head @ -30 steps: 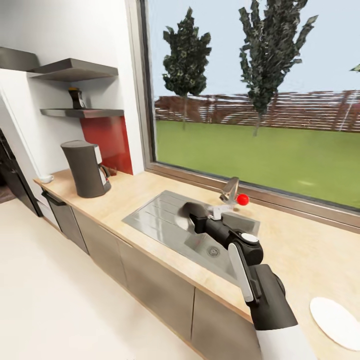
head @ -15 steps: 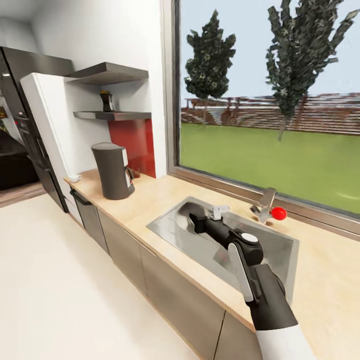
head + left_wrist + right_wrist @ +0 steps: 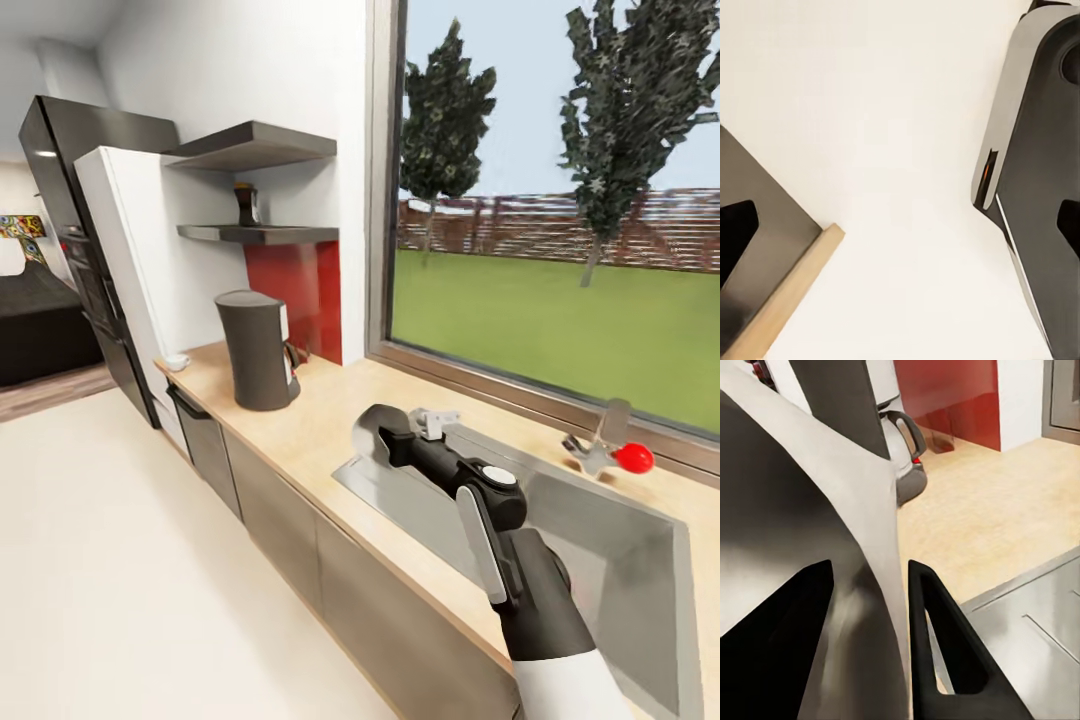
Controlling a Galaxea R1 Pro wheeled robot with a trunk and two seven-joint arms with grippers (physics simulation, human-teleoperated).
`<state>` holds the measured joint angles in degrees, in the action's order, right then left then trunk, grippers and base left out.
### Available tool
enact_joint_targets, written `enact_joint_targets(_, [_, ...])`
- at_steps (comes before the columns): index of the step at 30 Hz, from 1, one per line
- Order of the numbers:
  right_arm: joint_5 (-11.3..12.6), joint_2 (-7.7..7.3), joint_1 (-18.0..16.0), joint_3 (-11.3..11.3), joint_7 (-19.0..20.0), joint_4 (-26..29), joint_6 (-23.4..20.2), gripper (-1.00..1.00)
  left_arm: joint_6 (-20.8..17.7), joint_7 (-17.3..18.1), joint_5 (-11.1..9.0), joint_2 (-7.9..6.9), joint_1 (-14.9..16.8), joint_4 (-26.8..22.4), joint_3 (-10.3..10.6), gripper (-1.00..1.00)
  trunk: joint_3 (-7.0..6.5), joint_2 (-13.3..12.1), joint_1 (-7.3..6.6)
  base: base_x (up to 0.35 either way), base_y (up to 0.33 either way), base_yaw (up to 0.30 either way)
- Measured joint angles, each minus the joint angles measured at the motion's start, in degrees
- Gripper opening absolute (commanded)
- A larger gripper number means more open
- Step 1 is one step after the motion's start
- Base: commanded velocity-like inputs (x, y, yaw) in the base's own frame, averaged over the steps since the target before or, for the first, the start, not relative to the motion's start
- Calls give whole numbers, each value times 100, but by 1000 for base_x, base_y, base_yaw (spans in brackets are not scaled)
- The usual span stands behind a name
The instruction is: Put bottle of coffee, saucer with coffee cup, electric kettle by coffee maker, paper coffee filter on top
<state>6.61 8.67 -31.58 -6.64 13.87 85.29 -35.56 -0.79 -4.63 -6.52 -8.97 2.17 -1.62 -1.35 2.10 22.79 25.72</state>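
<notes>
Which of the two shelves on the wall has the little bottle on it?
The lower shelf, just above the red panel, holds the bottle. The upper shelf carries nothing visible.

Bright, even daylight enters through the large window [image 3: 560,250], with only soft shadows under the shelf [image 3: 255,235]. Edges bend wide-angle; the wrist views look soft and blurred

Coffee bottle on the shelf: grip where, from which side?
Grip the bottle of coffee around its body, coming in level from the open front. It stands upright on the lower shelf, and the upper shelf overhead likely blocks a top-down reach.
</notes>
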Motion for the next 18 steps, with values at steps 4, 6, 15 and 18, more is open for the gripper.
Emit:
enact_joint_targets(4, [0,0,0,0,0,0,0,-100,0,0,0,0,0,0,0,100,0,0,0,237,260,0])
enact_joint_targets(6, [0,0,0,0,0,5,0,-100,-1,0,4,0,0,0,-5,100,0,0,0,237,260,0])
enact_joint_targets(15, [0,-7,0,9,0,1,1,-100,7,9,9,0,0,0,-6,100,0,0,0,237,260,0])
enact_joint_targets(18, [0,-7,0,9,0,0,4,-100,7,9,9,0,0,0,-6,100,0,0,0,237,260,0])
